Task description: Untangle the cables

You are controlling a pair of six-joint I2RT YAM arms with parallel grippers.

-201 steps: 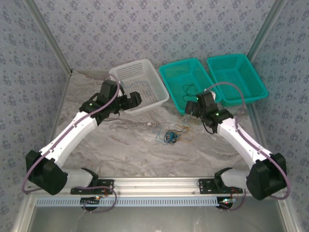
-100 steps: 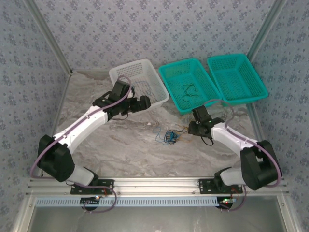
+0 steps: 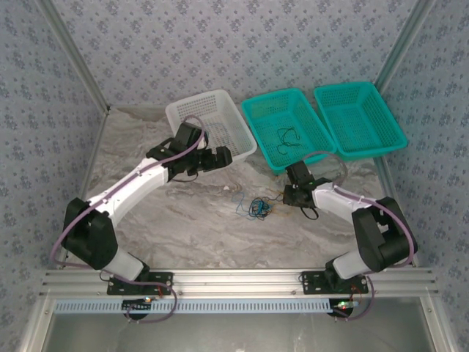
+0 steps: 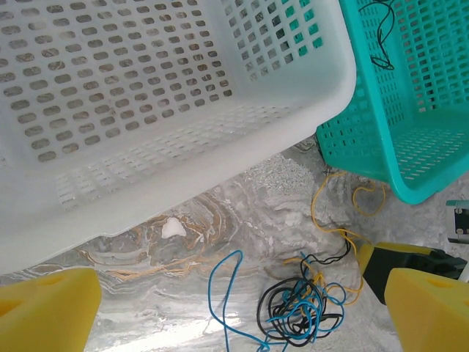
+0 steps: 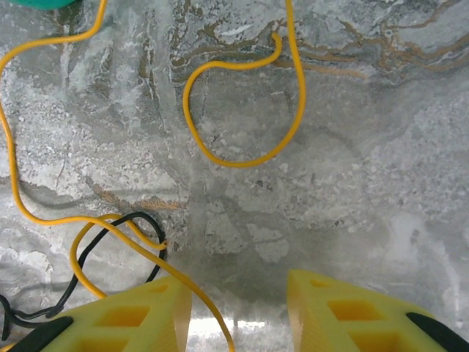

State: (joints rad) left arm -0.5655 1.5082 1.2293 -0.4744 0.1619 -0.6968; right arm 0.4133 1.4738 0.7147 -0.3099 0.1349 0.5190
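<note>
Altogether, one white basket, two teal baskets, one tangle of cables.

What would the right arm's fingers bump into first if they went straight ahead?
Probably the loop of yellow cable lying on the marble table, just ahead of the closing right fingers. Depth is hard to judge, so they might touch the table first.

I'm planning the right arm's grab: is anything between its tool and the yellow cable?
Nothing visible. The right tool is closing over bare table, and the yellow cable lies just ahead, one strand reaching in between its jaws.
</note>
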